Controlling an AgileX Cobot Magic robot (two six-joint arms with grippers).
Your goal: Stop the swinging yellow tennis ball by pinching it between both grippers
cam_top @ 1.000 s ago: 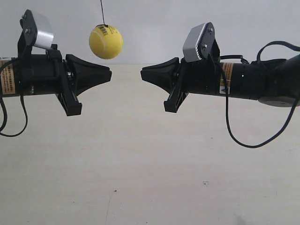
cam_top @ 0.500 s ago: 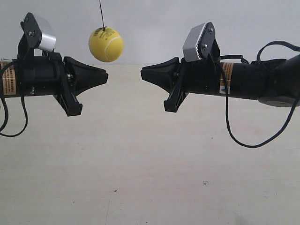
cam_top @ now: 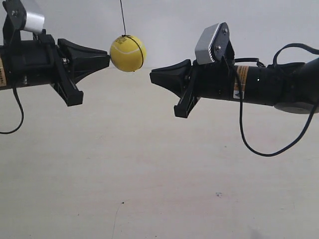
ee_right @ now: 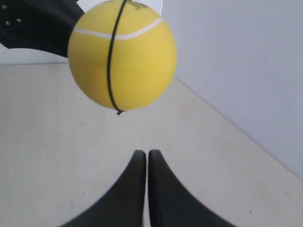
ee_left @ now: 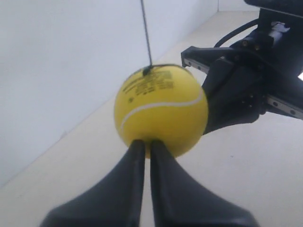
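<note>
The yellow tennis ball (cam_top: 128,53) hangs on a thin dark string (cam_top: 122,17) between the two arms. My left gripper (cam_top: 108,59), the arm at the exterior view's left, is shut. Its tip (ee_left: 147,143) touches the ball (ee_left: 161,111) from one side. My right gripper (cam_top: 151,77) is shut too, and a small gap separates it from the ball. It sits lower than the ball's middle. In the right wrist view the ball (ee_right: 122,54) floats apart from my shut tips (ee_right: 146,153), with the string wrapped round it.
A pale tabletop (cam_top: 159,174) lies well below both arms, against a white wall (cam_top: 164,20). A black cable (cam_top: 259,144) loops down from the right arm. The right arm's silver camera box (cam_top: 212,42) stands above its gripper.
My left gripper has risen and moved toward the ball until its tip meets it. The ball has swung toward the right arm. The right arm has stayed still.
</note>
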